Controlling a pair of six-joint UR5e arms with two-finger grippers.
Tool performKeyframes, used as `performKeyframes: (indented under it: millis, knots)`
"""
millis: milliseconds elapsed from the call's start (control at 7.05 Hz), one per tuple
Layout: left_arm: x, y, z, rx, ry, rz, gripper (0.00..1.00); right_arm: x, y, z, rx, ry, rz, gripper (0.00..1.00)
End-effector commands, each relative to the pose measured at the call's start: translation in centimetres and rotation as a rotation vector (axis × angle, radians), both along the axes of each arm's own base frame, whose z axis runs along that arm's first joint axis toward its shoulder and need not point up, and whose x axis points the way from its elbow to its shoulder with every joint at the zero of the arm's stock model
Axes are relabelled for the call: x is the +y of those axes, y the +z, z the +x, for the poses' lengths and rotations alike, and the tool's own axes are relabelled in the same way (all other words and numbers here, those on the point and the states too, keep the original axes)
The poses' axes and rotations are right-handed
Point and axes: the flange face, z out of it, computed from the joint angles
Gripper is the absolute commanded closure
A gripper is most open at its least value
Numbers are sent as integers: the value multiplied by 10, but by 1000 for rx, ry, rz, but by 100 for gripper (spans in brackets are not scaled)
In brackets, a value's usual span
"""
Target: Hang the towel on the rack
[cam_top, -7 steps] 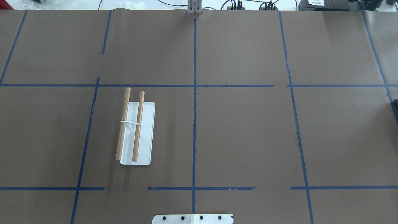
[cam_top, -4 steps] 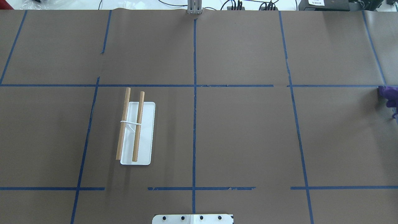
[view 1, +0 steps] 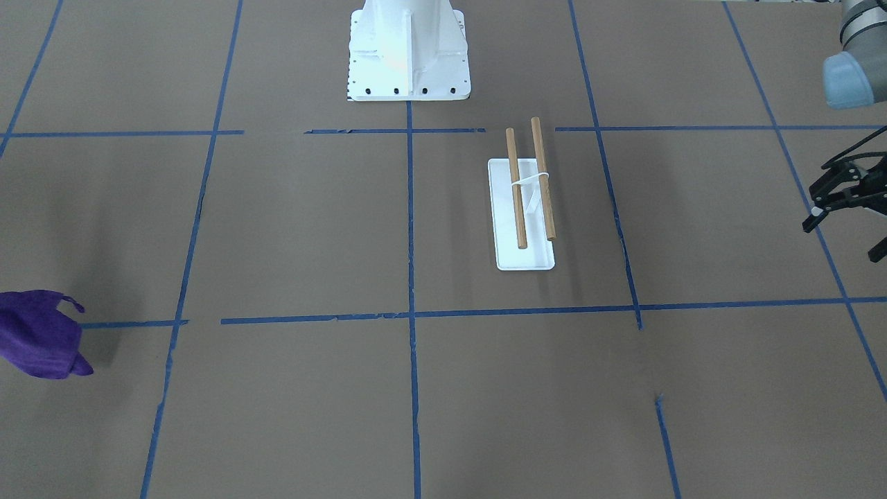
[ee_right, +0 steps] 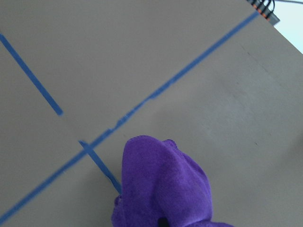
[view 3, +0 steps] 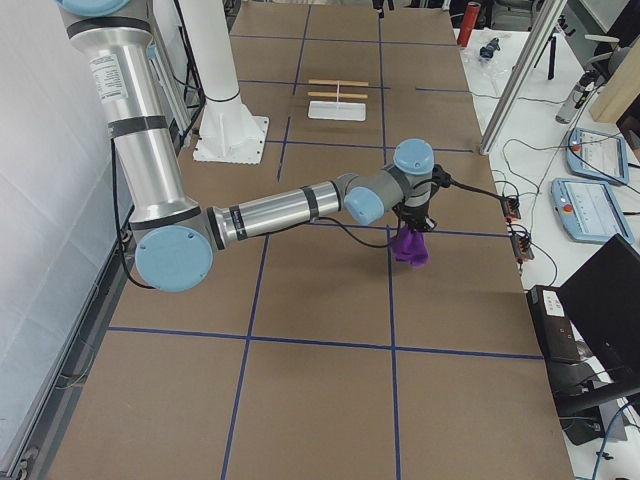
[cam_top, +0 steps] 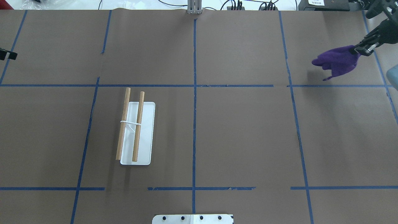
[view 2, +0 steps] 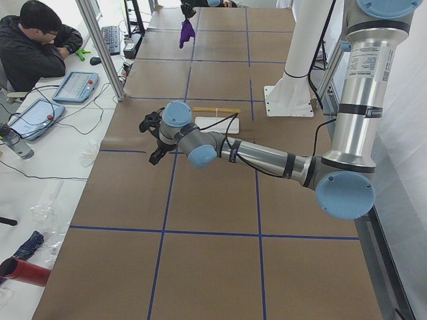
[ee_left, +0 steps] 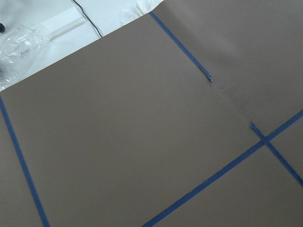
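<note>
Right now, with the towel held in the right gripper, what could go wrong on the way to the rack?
The towel hangs bunched from the right gripper, so it may land as a clump instead of draping. The rack stands far across the table; a trailing corner could catch a dowel and shift the small stand.

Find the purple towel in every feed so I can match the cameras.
Front-facing: purple towel, far left edge.
Overhead: purple towel, upper right, hanging from the right gripper.
Exterior left: purple towel, top, far end.
Exterior right: purple towel, centre.
Left wrist: not in it.
Right wrist: purple towel, bottom centre.
Landmark: the rack in all four exterior views.
</note>
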Motion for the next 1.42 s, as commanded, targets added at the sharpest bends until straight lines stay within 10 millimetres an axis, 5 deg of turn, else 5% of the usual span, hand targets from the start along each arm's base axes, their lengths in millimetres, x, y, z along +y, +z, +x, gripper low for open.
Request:
performKeyframes:
  millis: [0, 284, 425, 851, 1134, 1276]
  knots:
    - [-15, -87, 59, 213, -2, -225, 0, 5, -88, -69, -86, -11, 4, 100]
    - [-8, -174, 139, 362, -17, -488, 0, 33, -145, -116, -156, -5, -23, 100]
    - [-5, -203, 163, 404, -36, -566, 0, 49, -165, -148, -163, 0, -16, 100]
    - [29, -268, 272, 500, -133, -794, 0, 111, -233, -223, -246, 40, -48, 100]
    - [54, -294, 316, 563, -189, -898, 0, 140, -271, -240, -312, 46, -56, 100]
    - [57, -300, 319, 609, -205, -957, 0, 148, -285, -247, -334, 57, -62, 100]
